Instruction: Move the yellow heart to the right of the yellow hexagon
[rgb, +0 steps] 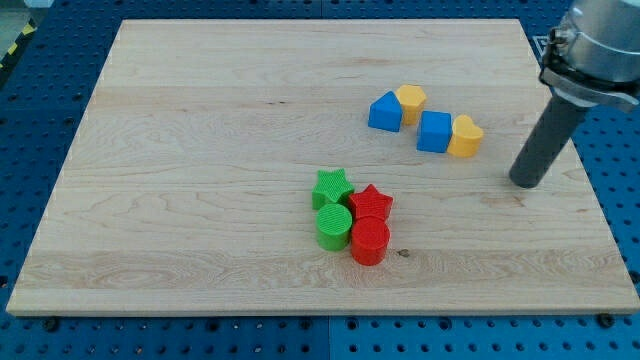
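Rightward, my tip (524, 183) rests on surface (200, 150), apart from yellow heart (466, 136); rod fitted, nothing gripped. Blue cube (434, 131) touches heart, between it and yellow hexagon (411, 98).

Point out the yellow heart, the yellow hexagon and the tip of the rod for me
yellow heart (466, 134): camera view, on its top face.
yellow hexagon (411, 98): camera view, on its top face.
my tip (524, 183): camera view, at the rod's very end, to the view's right of the yellow heart, apart from it.
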